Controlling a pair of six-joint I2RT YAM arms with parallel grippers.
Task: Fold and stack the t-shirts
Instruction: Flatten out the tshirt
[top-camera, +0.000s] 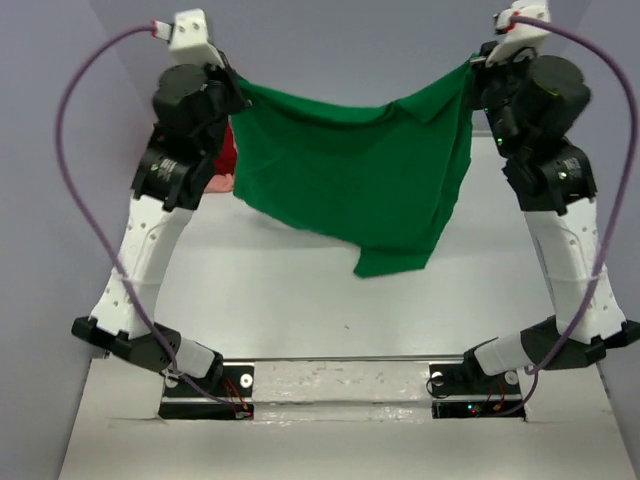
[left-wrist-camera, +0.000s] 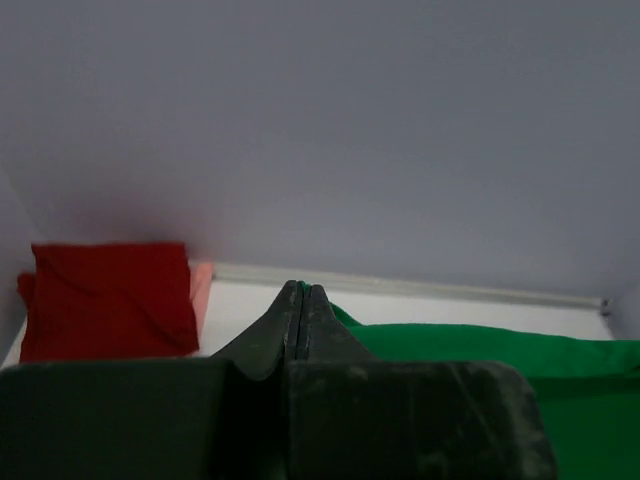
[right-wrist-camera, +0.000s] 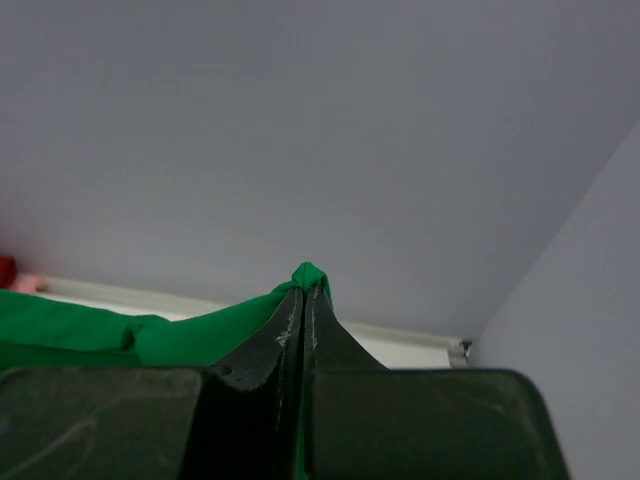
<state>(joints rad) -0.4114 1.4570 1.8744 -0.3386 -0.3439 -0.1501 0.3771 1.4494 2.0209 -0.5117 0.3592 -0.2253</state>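
- Right, at the near edge of the table the two arm bases sit bolted side by side, and a purple cable loops up along the outside of each arm.
- Both arms rise and lean away towards the far side, wrists high.
- Between them hangs the green t-shirt, spread wide above the middle of the table. Its top edge sags in the centre and its lowest flap droops right of centre. Whether that flap touches the table, I cannot tell.
- The left gripper has its jaws pressed together, pinching the shirt's upper left corner.
- The right gripper is clamped tight on the upper right corner, with a nub of green poking out past the tips.
- Far left, behind the left arm, the dark red t-shirt lies folded on the table.
- The salmon pink t-shirt shows as a strip along its right side, touching it.
- Beyond it all stands the plain grey back wall.
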